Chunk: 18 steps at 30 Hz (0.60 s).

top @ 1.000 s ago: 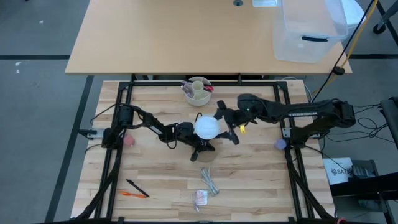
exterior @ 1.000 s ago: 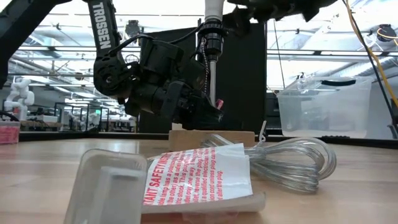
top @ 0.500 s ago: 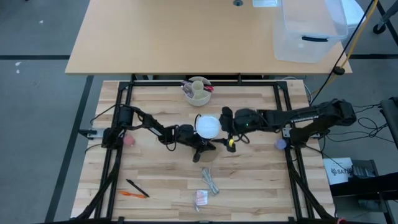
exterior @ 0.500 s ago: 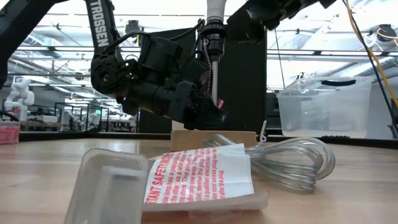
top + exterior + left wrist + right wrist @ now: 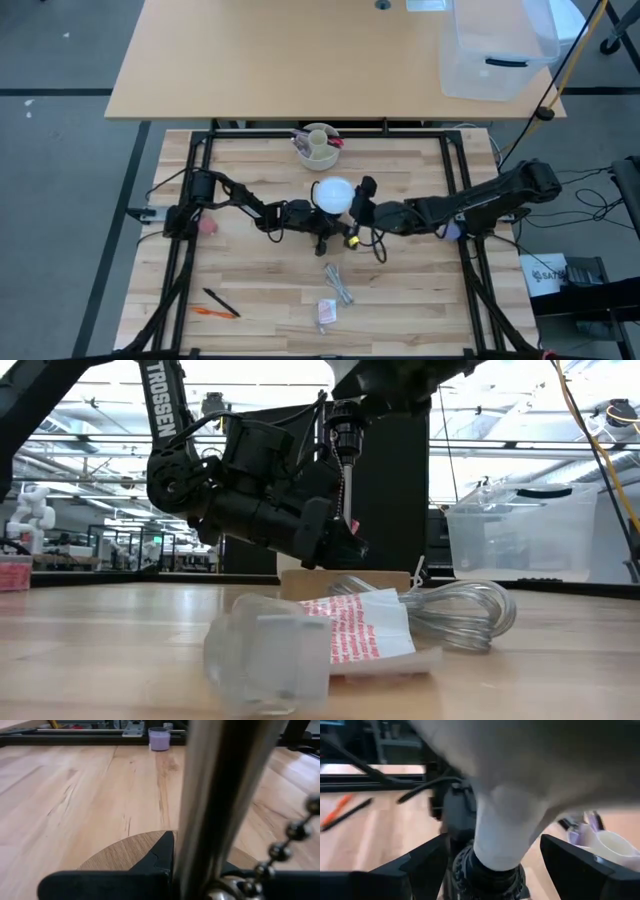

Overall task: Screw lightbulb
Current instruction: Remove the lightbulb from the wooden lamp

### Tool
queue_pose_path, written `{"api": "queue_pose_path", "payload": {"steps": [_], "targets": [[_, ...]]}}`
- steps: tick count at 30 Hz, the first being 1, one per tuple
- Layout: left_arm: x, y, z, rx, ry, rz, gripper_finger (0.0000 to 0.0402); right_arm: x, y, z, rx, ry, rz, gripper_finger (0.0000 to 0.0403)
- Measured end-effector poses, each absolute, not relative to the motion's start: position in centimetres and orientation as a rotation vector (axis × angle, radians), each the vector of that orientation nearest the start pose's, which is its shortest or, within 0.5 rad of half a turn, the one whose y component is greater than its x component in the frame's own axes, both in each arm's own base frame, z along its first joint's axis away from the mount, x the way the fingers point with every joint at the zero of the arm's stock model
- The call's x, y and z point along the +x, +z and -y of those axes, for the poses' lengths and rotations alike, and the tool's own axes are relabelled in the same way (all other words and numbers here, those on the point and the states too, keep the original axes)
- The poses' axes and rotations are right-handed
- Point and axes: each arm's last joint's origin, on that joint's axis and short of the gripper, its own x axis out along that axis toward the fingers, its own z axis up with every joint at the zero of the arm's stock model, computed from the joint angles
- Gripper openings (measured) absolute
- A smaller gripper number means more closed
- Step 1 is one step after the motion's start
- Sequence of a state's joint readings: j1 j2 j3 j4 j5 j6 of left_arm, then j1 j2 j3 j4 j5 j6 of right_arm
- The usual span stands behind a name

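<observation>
The lightbulb point(image 5: 333, 193), a white frosted dome, sits neck down point(image 5: 502, 840) in the black socket point(image 5: 345, 428) on top of a lamp's thin metal stem point(image 5: 345, 495). The stem rises from a tan wooden base point(image 5: 345, 582). My left gripper point(image 5: 320, 228) comes from the table's left and is shut on the stem. My right gripper point(image 5: 353, 212) comes from the right and stands open. Its fingers point(image 5: 420, 865) are on either side of the bulb's neck and the socket, apart from both. In the low view the right arm hides part of the bulb. My left gripper pinches the lamp's metal stem point(image 5: 210, 805) between its two fingers, low down, just above the wooden base point(image 5: 125, 855). The fingers point(image 5: 160, 862) come nearly level from the table's left and lie across the stem. The lamp stands with its base on the table.
A cream cup with pens point(image 5: 318, 147) stands at the far middle. A clear cable coil point(image 5: 450, 610) and a red-printed plastic package point(image 5: 330, 640) lie near the front. Orange and black pens point(image 5: 215, 305) lie at the near left. A purple cup point(image 5: 452, 232) stands at the right.
My right gripper has turned at the bulb's right side, staying open, and now points at the bulb's neck. My left gripper has turned with the stem. The bulb has shifted slightly toward the far edge. The plastic package has turned on the table.
</observation>
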<state>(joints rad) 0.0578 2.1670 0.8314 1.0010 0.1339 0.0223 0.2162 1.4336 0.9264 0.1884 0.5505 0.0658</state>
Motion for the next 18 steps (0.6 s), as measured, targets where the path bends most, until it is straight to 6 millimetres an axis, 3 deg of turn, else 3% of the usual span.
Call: {"api": "queue_pose_path", "payload": {"steps": [8,18], "targets": [[37.4,6.6,-1.7,-0.012,-0.055,-0.334,0.0022,33.0,26.6,-5.4,-0.053,-0.472,-0.119,0.0302],[37.5,6.6,-1.7,-0.016,-0.044,-0.334,0.0022,32.9,27.2,-5.6,-0.084,-0.600,-0.060,0.0302]]}}
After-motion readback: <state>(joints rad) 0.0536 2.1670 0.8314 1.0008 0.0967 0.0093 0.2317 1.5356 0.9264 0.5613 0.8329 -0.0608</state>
